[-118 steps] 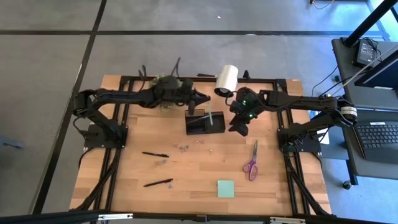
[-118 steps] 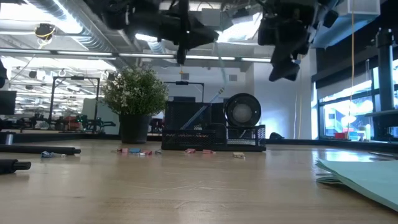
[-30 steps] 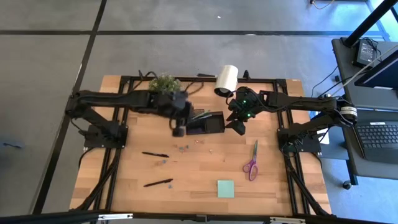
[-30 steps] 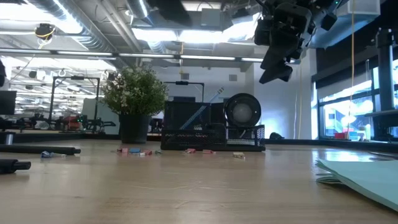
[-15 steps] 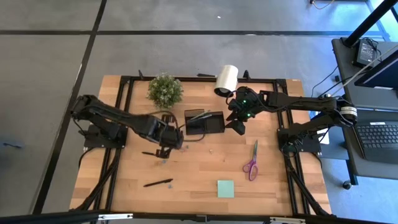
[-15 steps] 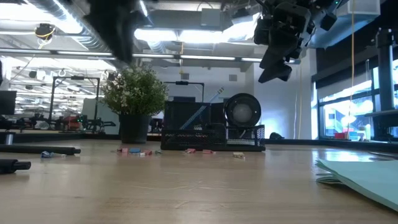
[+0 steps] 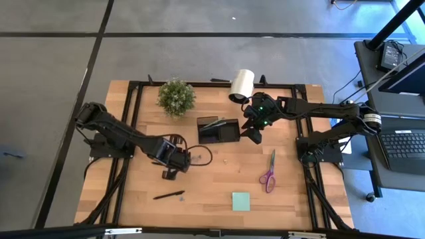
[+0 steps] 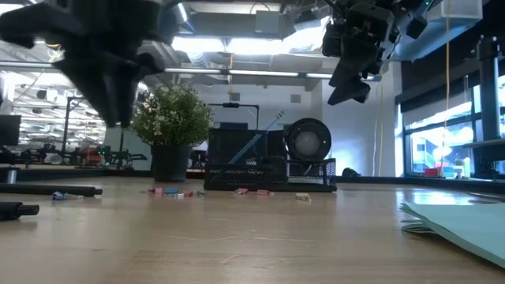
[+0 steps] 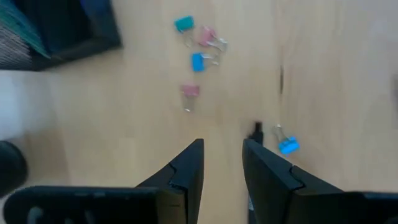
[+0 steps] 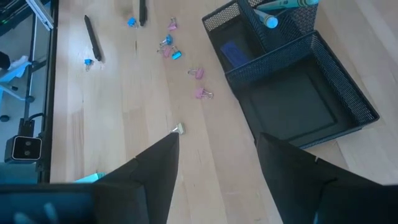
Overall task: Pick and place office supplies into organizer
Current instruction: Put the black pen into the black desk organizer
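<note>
My left gripper [image 7: 169,174] hangs open above the table's left-middle, fingers pointing down; it shows blurred in the low view [image 8: 118,118]. Its wrist view [image 9: 222,149] shows small blue and pink clips [image 9: 198,50] and a blue clip [image 9: 288,146] lying on the wood below. My right gripper [image 7: 254,136] [image 10: 217,140] hovers open, high beside the right end of the black mesh organizer [image 7: 219,130] [image 10: 292,81], which holds pens and a pale green stick [image 10: 283,5]. Purple-handled scissors [image 7: 269,172], a green sticky-note pad [image 7: 241,201] and a black pen [image 7: 169,195] lie flat on the table.
A potted plant [image 7: 176,96] and a white lamp [image 7: 241,84] stand near the far edge beside the organizer. More clips [image 10: 168,46] and two black pens [image 10: 93,37] lie left of the organizer. A cable [image 7: 202,156] loops from the left arm. Bare wood lies in the table's middle.
My left arm has swung from beside the organizer's left end toward the near-left of the table and come down over the pen and clips. My right arm has stayed still, and the pale green stick that was at my left gripper now lies in the organizer.
</note>
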Controlling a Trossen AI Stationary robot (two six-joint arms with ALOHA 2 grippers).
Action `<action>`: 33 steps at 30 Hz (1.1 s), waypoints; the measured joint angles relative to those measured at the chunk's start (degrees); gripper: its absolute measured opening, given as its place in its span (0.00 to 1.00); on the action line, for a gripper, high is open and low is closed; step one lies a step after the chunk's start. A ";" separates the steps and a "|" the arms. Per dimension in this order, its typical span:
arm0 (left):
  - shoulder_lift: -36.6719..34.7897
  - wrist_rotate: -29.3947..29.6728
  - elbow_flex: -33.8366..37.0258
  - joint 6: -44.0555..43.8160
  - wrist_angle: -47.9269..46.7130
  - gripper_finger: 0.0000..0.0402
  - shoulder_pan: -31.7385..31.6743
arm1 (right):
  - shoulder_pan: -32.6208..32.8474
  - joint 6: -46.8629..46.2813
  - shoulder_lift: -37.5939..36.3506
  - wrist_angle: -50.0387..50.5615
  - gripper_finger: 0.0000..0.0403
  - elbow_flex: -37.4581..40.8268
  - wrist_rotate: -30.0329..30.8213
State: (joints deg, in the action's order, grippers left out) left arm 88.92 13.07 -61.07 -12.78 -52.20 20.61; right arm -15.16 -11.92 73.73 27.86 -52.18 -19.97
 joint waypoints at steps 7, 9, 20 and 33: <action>0.00 -1.59 4.51 -0.30 3.66 0.26 3.37 | 0.00 0.06 0.00 0.00 0.54 0.00 0.00; 0.00 -1.54 5.58 -0.95 6.24 0.26 3.69 | 0.00 0.08 0.00 -0.32 0.54 0.00 0.00; 0.11 -1.92 10.38 -4.16 10.89 0.26 3.67 | 0.00 0.28 0.00 -1.54 0.54 0.00 0.00; 0.12 -1.96 14.33 -6.56 15.06 0.26 3.67 | 0.00 0.41 0.00 -2.26 0.54 0.00 0.00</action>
State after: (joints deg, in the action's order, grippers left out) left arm 89.04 11.11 -46.74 -19.34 -37.15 24.27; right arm -15.16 -11.51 73.73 25.60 -52.18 -19.97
